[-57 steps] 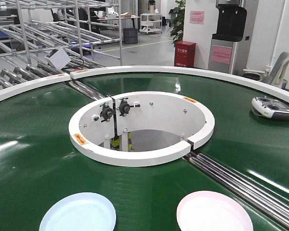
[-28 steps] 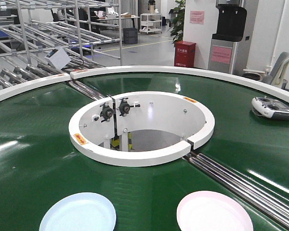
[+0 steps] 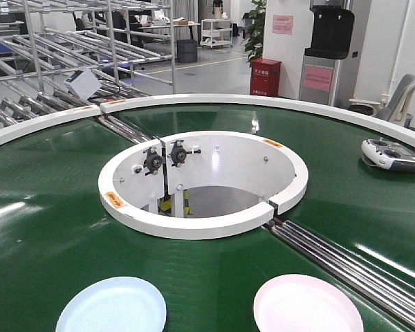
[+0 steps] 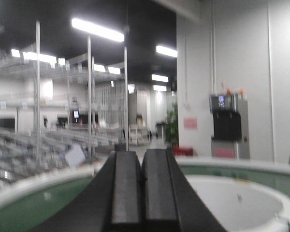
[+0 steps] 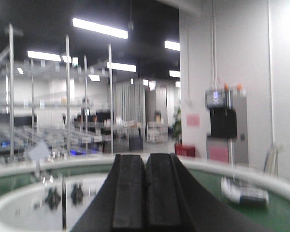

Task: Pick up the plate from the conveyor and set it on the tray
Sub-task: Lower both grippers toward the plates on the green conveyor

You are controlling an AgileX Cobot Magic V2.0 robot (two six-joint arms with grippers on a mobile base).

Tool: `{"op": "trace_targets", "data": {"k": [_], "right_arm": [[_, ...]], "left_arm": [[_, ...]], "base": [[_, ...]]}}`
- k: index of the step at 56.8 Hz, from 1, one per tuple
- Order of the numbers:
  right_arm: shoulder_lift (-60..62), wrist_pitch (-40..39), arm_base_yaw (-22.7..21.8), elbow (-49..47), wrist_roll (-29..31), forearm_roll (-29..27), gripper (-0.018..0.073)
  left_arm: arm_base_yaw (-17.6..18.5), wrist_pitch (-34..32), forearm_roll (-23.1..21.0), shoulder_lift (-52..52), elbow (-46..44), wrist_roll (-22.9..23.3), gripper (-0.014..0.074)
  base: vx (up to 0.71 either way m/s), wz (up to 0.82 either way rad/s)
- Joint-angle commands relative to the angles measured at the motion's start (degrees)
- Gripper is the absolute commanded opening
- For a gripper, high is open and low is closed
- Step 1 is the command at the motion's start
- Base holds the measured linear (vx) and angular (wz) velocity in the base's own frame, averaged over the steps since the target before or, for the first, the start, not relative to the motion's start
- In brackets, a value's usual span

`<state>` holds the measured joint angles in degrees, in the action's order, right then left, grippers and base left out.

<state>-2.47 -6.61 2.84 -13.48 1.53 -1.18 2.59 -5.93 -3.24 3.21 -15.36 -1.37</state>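
On the near edge of the conveyor (image 3: 48,228), in the front view, two plates lie flat on the dark green belt: a pale blue plate (image 3: 112,306) at the lower left and a pale pink plate (image 3: 308,304) at the lower right, well apart from each other and both cut off by the bottom of the frame. Both plates are empty and upright, rims up. Steel roller strips (image 3: 346,259) run diagonally just beside the pink plate on its right, leading up to the white ring (image 3: 194,225) around the central opening. A second set of rollers crosses the belt on the far left side of the ring. A grey handheld controller (image 3: 391,154) rests on the belt at the far right, well away from both plates. Neither arm appears in the front view. The left wrist view, blurred, shows the left gripper (image 4: 141,159) with its two black fingers pressed together and nothing between them, held above the belt and pointing across the ring. The right wrist view, likewise blurred, shows the right gripper (image 5: 145,162) in the same condition, fingers together and empty, with the controller lying on the belt ahead to its right. Metal racks (image 3: 69,55) and a red cabinet (image 3: 265,77) stand beyond the conveyor.
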Motion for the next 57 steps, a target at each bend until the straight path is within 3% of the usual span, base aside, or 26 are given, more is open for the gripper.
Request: {"op": "trace_targets", "data": {"k": [1,10,16,29,37,45,57], "right_arm": [[-8.38,-2.11,-0.28,-11.98,0.83,-0.08,-0.0009],[-26.24,-0.19,-0.28,-25.0,0.83,-0.03,-0.0009],[-36.32,-0.78,-0.28,-29.61,0.56,-0.22,-0.0009],[-48.73,-8.06,-0.28,-31.49,-0.15,-0.71,-0.0008],[-50.6,-7.73,-0.28,-31.49,-0.58,-0.71,0.0029],[-50.47,-7.39,-0.28,-31.49,-0.51,-0.71,0.0165],[-50.47,-7.07,-0.28,-31.49,-0.95,-2.28,0.0533]], "left_arm": [[-0.11,-2.07,-0.47,8.18,-12.46,-2.77,0.0003],[-0.11,0.88,-0.53,26.21,-29.63,-2.84,0.0003],[-0.11,1.2,-0.53,35.35,-35.28,-2.89,0.0003],[-0.11,-3.33,-0.53,45.97,-37.63,-2.89,0.0003],[-0.11,-3.96,-0.53,47.39,-37.63,-2.84,0.0014],[-0.11,-3.58,-0.53,47.39,-37.63,-2.89,0.01],[-0.11,-3.36,-0.53,47.39,-37.63,-2.89,0.0372]], "base": [[0.0,0.0],[0.0,0.0],[0.0,0.0],[0.0,0.0],[0.0,0.0],[0.0,0.0],[0.0,0.0]]}}
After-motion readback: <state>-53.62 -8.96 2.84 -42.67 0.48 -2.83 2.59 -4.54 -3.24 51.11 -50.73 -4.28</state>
